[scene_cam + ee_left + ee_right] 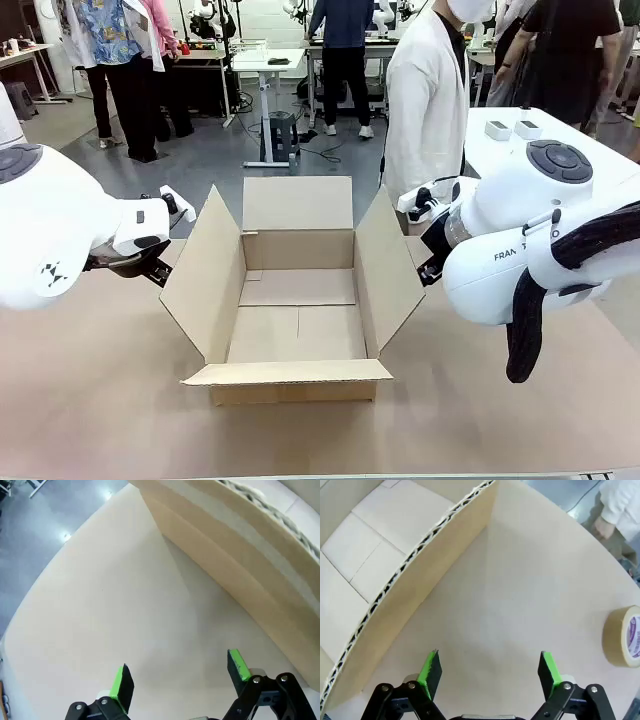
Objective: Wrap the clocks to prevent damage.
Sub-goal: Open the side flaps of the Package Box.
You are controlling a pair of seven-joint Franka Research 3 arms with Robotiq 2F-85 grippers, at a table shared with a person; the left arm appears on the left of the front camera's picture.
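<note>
I'm seeing left gripper (179, 667) and right gripper (489, 656) hanging released over bare table (100, 400), flanking one open carton (297, 330); one tape roll (624, 636) is lying nearby.

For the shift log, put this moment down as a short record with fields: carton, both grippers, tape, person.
carton: open, flaps spread outward, mid-table
left gripper: open, holding nothing, over bare table beside the carton's left side
right gripper: open, holding nothing, over the table beside the carton's right flap
tape roll: brown, on the table, away from the right gripper and the carton
person: white coat, standing at the far side
wrapping: not yet begun, by how things lie
</note>
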